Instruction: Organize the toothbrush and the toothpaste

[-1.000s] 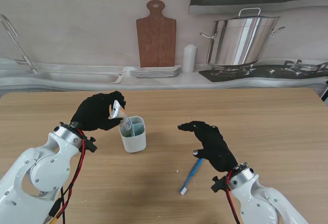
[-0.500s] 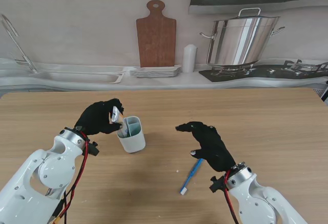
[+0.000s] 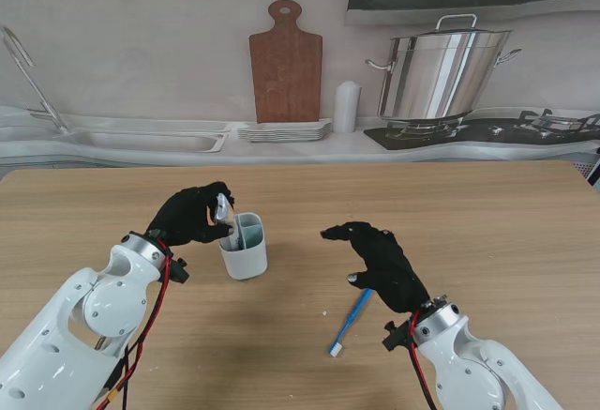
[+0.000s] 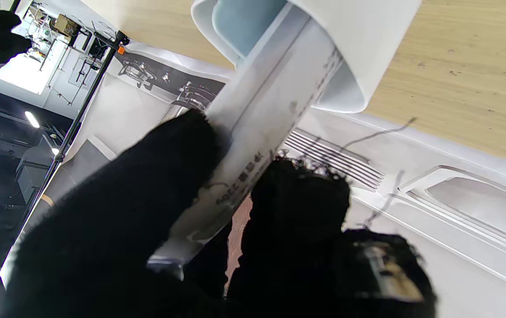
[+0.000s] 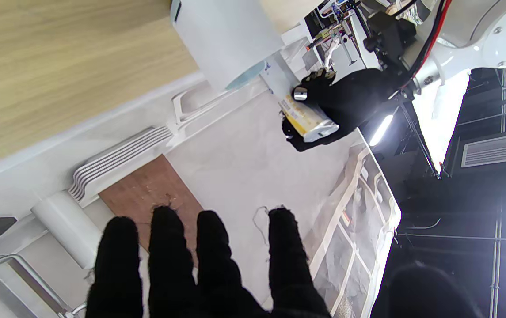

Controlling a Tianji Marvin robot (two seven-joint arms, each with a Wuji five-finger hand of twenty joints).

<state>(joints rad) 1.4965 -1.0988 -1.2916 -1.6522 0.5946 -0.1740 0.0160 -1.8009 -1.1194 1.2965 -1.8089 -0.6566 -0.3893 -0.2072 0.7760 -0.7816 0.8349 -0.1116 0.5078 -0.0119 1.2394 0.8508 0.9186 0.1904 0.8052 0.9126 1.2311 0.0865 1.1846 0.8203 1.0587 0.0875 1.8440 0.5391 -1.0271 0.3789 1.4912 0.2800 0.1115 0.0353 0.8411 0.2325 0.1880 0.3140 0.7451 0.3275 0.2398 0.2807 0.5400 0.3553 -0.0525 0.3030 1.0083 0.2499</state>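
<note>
A white divided holder cup [image 3: 245, 248] stands on the wooden table, left of centre. My left hand [image 3: 190, 215] is shut on a white toothpaste tube [image 3: 223, 210], whose lower end sits inside the cup's near-left compartment. The left wrist view shows the toothpaste tube [image 4: 265, 102] slanting into the cup [image 4: 359, 48] between my black fingers [image 4: 164, 176]. A blue toothbrush [image 3: 350, 323] lies flat on the table nearer to me, partly under my right hand [image 3: 382, 262], which hovers open with fingers spread. From the right wrist, the cup [image 5: 224, 37] and the tube [image 5: 308, 121] are both visible.
The table [image 3: 487, 232] ends at a back counter holding a sink [image 3: 141, 138], a stack of plates [image 3: 284, 131], a wooden cutting board [image 3: 285, 63], a white cylinder [image 3: 348, 107] and a steel pot [image 3: 450, 72] on a stove.
My left hand has lowered and moved toward the cup, pushing the toothpaste tube deeper into it. The cup is still in the same place. My right hand has barely moved.
</note>
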